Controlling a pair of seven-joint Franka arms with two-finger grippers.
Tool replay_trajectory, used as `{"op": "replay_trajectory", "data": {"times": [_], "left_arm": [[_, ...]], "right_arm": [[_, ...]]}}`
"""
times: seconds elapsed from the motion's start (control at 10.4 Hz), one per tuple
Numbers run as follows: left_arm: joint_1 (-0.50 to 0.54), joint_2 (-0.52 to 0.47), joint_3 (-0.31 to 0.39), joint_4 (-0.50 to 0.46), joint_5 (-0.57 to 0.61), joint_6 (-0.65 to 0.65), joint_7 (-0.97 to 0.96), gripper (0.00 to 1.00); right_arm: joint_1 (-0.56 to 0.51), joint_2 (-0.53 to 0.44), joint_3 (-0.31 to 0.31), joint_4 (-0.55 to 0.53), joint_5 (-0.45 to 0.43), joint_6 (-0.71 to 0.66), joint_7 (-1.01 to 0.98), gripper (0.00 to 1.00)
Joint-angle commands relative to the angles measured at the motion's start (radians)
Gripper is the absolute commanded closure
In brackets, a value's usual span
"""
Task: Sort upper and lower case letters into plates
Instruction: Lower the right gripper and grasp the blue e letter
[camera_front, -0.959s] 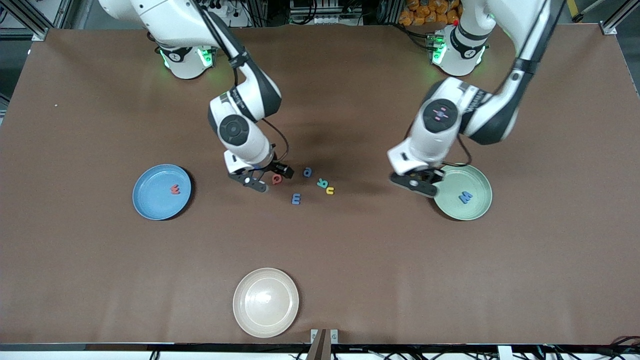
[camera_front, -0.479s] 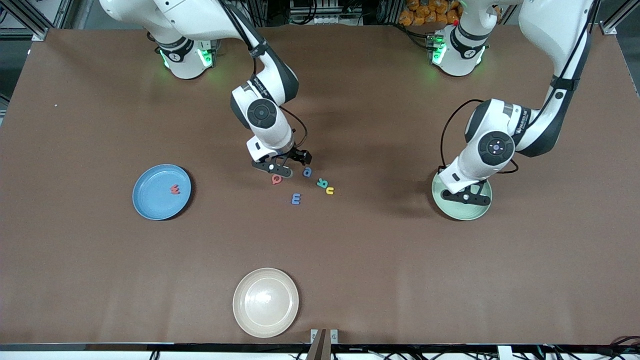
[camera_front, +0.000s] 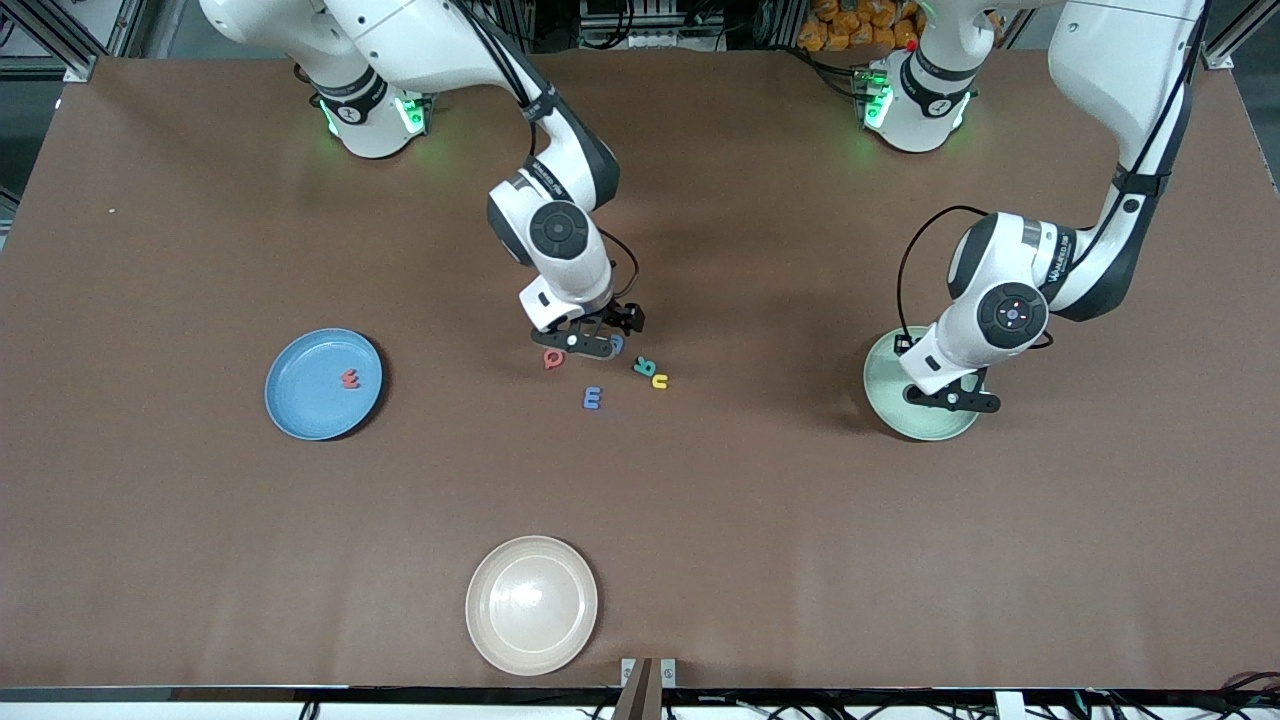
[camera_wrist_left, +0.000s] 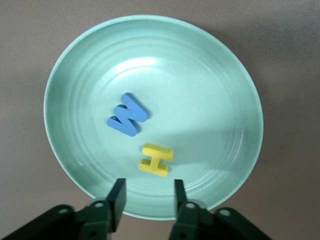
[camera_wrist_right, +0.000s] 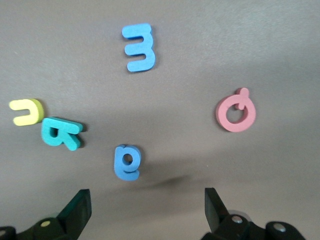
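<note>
- The left gripper (camera_wrist_left: 146, 197) hangs over the mint plate (camera_front: 885, 400), at the worktop's (camera_front: 900, 560) left-arm end; its fingers (camera_wrist_left: 118, 196) stand partly spread and hold nothing.
- In that plate lie a blue W (camera_wrist_left: 127, 114) and a yellow H (camera_wrist_left: 155, 159), near each other but apart; the H lies free just ahead of the fingertips.
- The right gripper (camera_front: 585, 343) is low over the letter cluster mid-worktop, fingers (camera_wrist_right: 80, 207) spread wide and empty, with the blue a (camera_wrist_right: 127, 161) between them and a little ahead of the tips.
- Taking the blue a as the clock's centre in the front view: the red Q (camera_front: 552, 358) lies at about 8 o'clock, the blue E (camera_front: 592, 398) at about 7, the teal R (camera_front: 644, 366) and yellow u (camera_front: 660, 381) at about 4, those two touching or nearly so.
- The blue plate (camera_front: 300, 400) sits toward the right arm's end, a red letter (camera_front: 350, 379) in it.
- A cream plate (camera_front: 532, 604) sits nearest the front camera.
</note>
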Motion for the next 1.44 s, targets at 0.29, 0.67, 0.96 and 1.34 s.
{"op": "replay_trajectory", "data": {"times": [0.29,0.67,0.96,1.34], "left_arm": [[-0.012,-0.030,-0.011,0.038,0.014,-0.005,0.017,0.00],[-0.045,-0.027,-0.020,0.096,0.013,-0.005,0.013,0.00],[-0.064,-0.024,-0.019,0.114,0.011,-0.005,0.011,0.00],[-0.082,-0.024,-0.019,0.136,-0.013,-0.005,0.008,0.00]], "right_arm": [[0.000,0.079,-0.009,0.121,-0.014,-0.012,0.035,0.00],[0.012,0.108,-0.009,0.127,-0.014,-0.010,0.044,0.00],[0.021,0.136,-0.009,0.150,-0.016,-0.010,0.052,0.00],[0.023,0.145,-0.009,0.164,-0.025,-0.010,0.072,0.39]]}}
